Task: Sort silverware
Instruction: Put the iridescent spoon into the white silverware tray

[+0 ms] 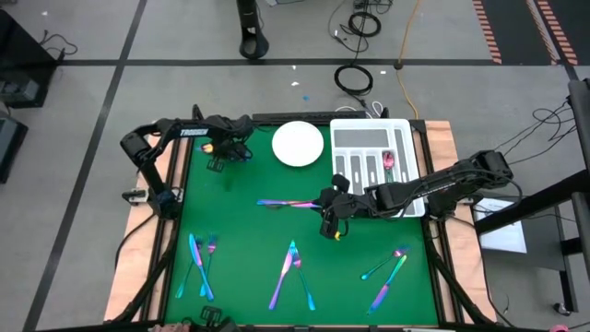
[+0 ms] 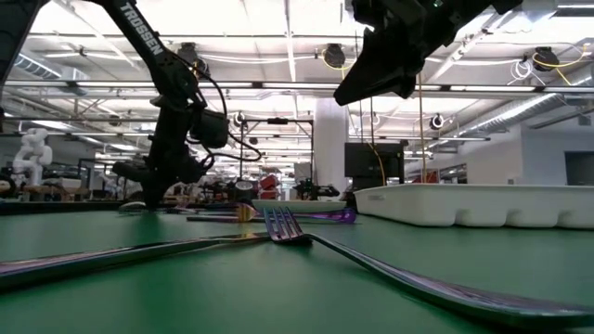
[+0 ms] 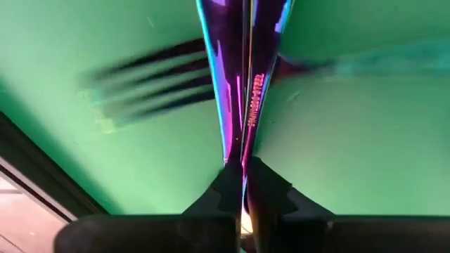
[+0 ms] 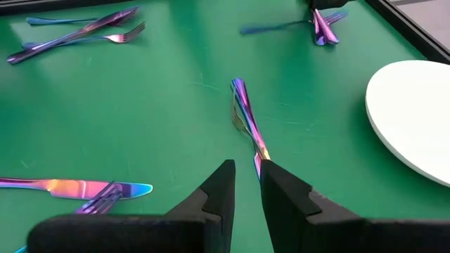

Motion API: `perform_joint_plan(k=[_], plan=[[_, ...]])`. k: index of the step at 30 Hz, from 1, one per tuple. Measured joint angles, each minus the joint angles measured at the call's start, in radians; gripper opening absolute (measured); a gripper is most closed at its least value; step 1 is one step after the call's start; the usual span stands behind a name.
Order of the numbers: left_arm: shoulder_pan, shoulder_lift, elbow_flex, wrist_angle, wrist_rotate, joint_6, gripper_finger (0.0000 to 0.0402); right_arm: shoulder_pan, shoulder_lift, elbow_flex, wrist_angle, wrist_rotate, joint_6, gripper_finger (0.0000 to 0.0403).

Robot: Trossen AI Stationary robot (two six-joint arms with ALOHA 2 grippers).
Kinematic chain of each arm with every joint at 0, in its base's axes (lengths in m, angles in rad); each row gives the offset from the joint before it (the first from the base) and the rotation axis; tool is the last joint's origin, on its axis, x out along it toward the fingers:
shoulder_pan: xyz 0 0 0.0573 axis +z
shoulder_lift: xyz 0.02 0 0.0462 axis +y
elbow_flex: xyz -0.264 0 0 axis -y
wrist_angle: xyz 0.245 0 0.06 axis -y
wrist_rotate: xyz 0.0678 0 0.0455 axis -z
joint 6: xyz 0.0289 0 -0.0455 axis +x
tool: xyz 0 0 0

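While the left gripper (image 1: 224, 148) reaches near the plate (image 1: 298, 144), fingers pinched on silverware (image 3: 242, 63), right gripper (image 1: 332, 224) hangs mid-mat, fingers narrowly parted, holding nothing.

One white plate (image 1: 298, 145), one white slotted tray (image 1: 373, 138), and two robot arms were on the table; silverware too jumbled to count.

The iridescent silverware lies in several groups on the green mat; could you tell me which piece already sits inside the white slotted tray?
Only the pink-tinted iridescent piece in the white slotted tray, in a right-hand slot. Every other piece lies on the green mat or is held in the left gripper.
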Motion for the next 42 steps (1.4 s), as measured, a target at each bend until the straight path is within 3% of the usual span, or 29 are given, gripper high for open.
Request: perform_joint_plan(k=[10,14,17,22,34,37,42], plan=[[-0.095,0.001,0.080,-0.174,-0.052,-0.103,0.0003,-0.001,0.000,0.000,0.000,0.036,-0.010,0.0059],[-0.140,0.000,0.134,-0.203,-0.008,-0.155,0.0003,-0.001,0.000,0.000,0.000,0.035,-0.007,0.0059],[-0.159,-0.019,0.173,-0.213,0.108,-0.235,0.0002,-0.001,0.000,0.000,-0.011,0.032,-0.007,0.0059],[-0.155,-0.117,0.203,-0.211,0.417,-0.337,0.0002,-0.001,0.000,0.000,-0.065,0.030,-0.007,0.0059],[-0.188,-0.341,0.152,-0.132,1.085,-0.689,0.0002,0.002,0.000,0.000,-0.075,0.021,-0.018,0.0059],[-0.228,-0.341,0.120,-0.060,1.177,-0.781,0.0002,0.002,0.000,0.000,-0.035,0.016,-0.108,0.0059],[-0.311,-0.318,0.051,0.136,1.140,-1.142,0.0001,0.016,0.000,0.000,0.163,-0.109,-0.464,0.0059]])
